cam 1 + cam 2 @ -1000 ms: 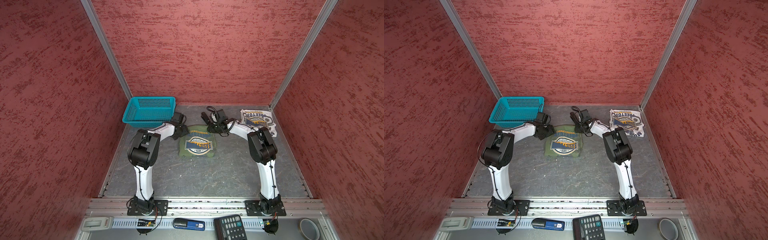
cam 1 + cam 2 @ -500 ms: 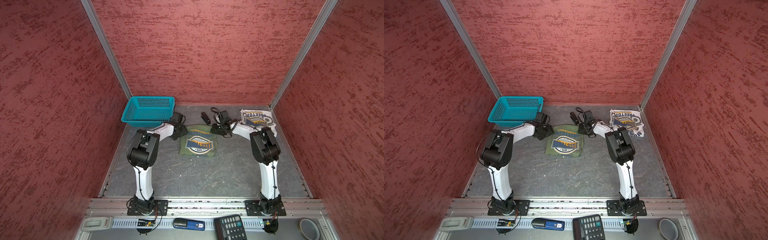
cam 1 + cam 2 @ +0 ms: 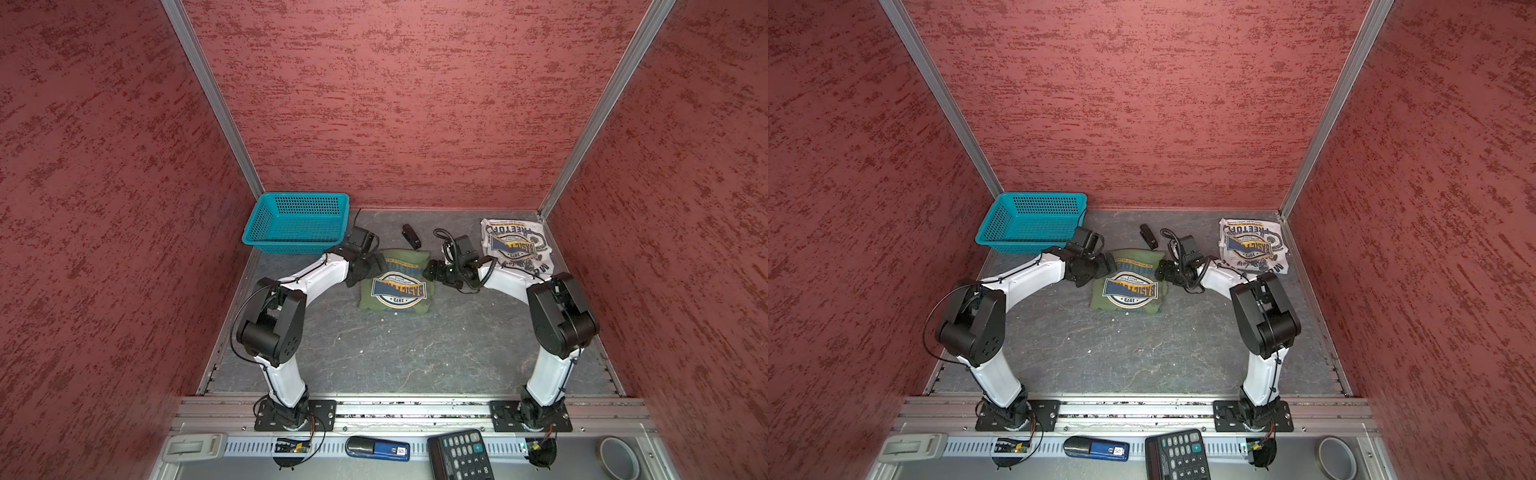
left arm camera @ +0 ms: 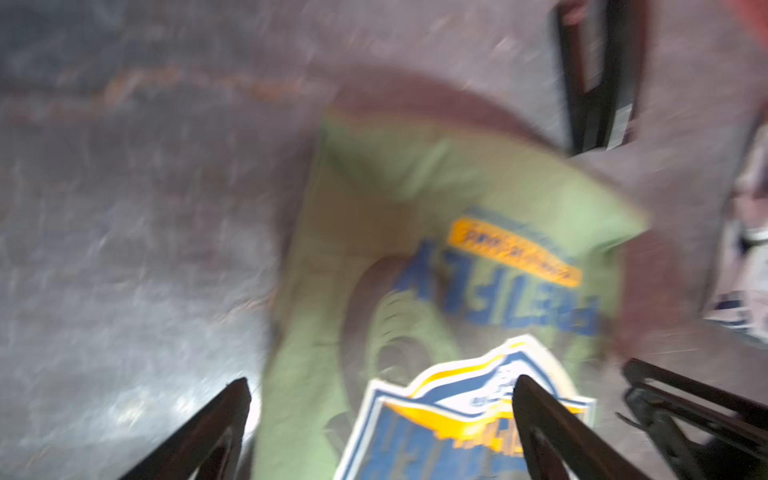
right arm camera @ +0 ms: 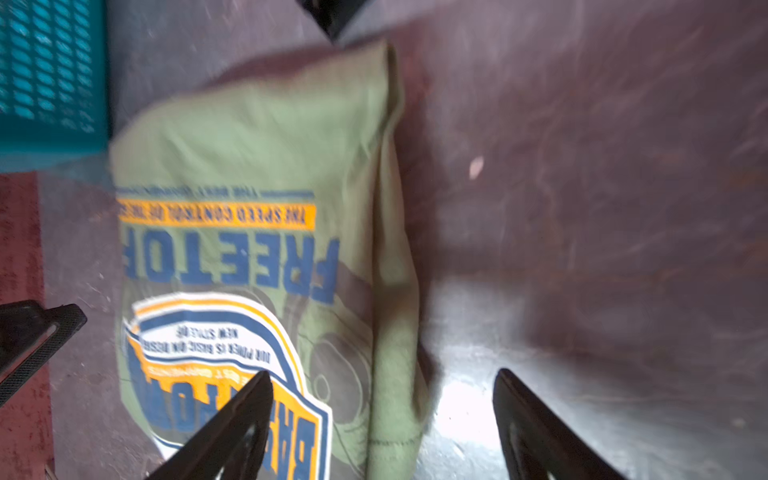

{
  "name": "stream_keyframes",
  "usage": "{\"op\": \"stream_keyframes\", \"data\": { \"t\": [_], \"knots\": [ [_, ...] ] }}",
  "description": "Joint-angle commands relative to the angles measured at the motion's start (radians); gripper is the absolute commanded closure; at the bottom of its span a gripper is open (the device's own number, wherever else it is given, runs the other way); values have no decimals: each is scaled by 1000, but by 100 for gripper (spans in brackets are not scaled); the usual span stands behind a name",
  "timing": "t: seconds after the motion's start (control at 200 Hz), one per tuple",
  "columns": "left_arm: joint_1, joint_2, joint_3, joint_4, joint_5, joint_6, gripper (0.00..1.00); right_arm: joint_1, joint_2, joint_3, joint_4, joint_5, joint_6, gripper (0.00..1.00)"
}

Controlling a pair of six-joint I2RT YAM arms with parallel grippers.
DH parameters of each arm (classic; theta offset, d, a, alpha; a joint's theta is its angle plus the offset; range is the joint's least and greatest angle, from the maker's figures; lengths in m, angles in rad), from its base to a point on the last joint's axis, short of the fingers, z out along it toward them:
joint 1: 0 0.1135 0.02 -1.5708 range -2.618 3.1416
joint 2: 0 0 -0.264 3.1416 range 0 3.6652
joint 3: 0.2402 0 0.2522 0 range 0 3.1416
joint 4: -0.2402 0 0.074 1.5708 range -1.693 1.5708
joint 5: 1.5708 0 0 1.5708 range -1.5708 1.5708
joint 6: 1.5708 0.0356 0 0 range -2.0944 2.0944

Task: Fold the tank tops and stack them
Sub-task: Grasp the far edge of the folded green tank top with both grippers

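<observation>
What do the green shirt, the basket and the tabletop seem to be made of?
Green shirt: soft matte cloth, likely cotton knit; it creases and lies folded. Basket: stiff teal plastic, moulded with a grid of holes. Tabletop: hard dark grey sheet with pale marble-like veins; glare in the wrist views suggests a smooth finish, material uncertain.

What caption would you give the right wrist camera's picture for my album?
Open right gripper above one edge of the folded olive green tank top, a teal basket nearby.
</observation>
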Motion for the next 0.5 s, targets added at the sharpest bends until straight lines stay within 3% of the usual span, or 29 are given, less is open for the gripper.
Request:
{"op": "stream_keyframes", "data": {
  "t": [0.0,0.195,0.491],
  "knots": [
    [-4,25,-31,-14,-13,-11,0,24,3,-29,62,-8,51,15],
    [-8,77,-54,36,32,-4,3,67,57,-18,66,-6,59,22],
    [-36,168,-36,67,87,-12,17,98,137,18,51,-3,64,37]
  ]
}}
